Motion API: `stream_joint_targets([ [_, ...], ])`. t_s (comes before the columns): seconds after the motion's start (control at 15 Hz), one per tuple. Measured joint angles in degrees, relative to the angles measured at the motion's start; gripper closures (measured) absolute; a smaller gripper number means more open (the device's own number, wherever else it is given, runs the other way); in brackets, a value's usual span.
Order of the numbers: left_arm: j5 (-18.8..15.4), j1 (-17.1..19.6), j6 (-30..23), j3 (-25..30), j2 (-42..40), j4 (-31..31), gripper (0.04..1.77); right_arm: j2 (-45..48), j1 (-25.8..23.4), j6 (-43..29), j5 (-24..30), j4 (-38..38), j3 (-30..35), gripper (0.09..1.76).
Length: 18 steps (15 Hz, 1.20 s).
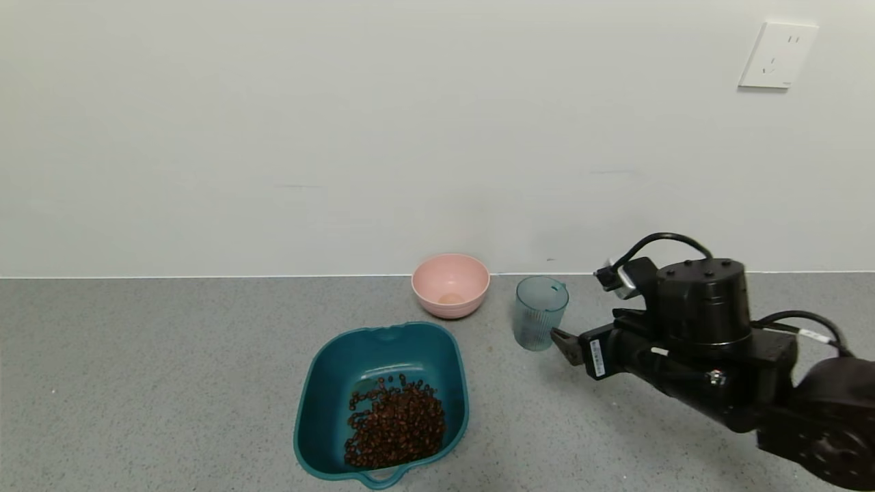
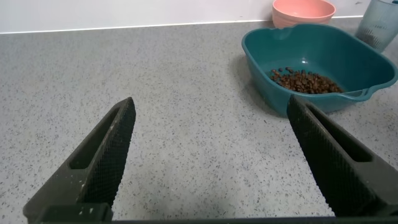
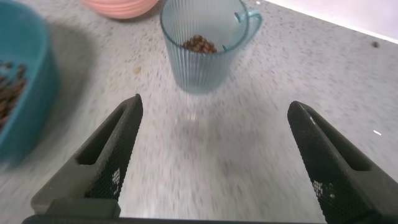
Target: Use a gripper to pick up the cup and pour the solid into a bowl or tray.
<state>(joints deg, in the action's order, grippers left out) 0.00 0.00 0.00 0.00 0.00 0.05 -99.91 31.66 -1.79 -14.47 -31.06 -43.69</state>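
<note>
The ribbed blue-green cup (image 1: 540,313) stands upright on the grey counter, right of the pink bowl. The right wrist view shows the cup (image 3: 202,59) with a few brown beans (image 3: 199,43) at its bottom. My right gripper (image 1: 562,339) is open and empty, just to the right of the cup and apart from it; in its own view the gripper (image 3: 214,106) faces the cup. The teal tub (image 1: 383,335) holds a heap of beans (image 1: 395,427). My left gripper (image 2: 210,104) is open and empty well above the counter, out of the head view, left of the tub (image 2: 267,56).
A round pink bowl (image 1: 450,285) stands by the wall behind the tub. The wall runs along the counter's back edge, with a socket (image 1: 778,55) high at the right. Bare counter lies left of the tub and in front of the right arm.
</note>
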Motion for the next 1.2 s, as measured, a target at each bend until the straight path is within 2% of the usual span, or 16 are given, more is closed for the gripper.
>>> stream_joint_targets([
  [0.33, 0.00, 0.00, 0.00, 0.00, 0.00, -0.02, 0.06, 22.44, 2.02, 2.63, 2.46, 23.38, 0.45, 0.15],
  [0.47, 0.00, 0.00, 0.00, 0.00, 0.00, 0.00, 0.06, 30.60, 3.15, 4.60, -0.90, 30.40, 0.41, 0.15],
  [0.6, 0.00, 0.00, 0.00, 0.00, 0.00, 0.02, 0.06, 37.21, 3.78, 5.10, -6.19, 32.21, 2.18, 0.15],
  [0.87, 0.00, 0.00, 0.00, 0.00, 0.00, 0.02, 0.06, 48.96, 3.86, 6.36, -8.62, 33.32, 7.03, 0.15],
  [1.07, 0.00, 0.00, 0.00, 0.00, 0.00, 0.00, 0.06, 55.21, -0.35, 7.52, -18.99, 33.37, 9.33, 0.15],
  [1.2, 0.00, 0.00, 0.00, 0.00, 0.00, 0.02, 0.06, 58.19, -4.05, 7.83, -24.03, 33.27, 10.23, 0.15],
])
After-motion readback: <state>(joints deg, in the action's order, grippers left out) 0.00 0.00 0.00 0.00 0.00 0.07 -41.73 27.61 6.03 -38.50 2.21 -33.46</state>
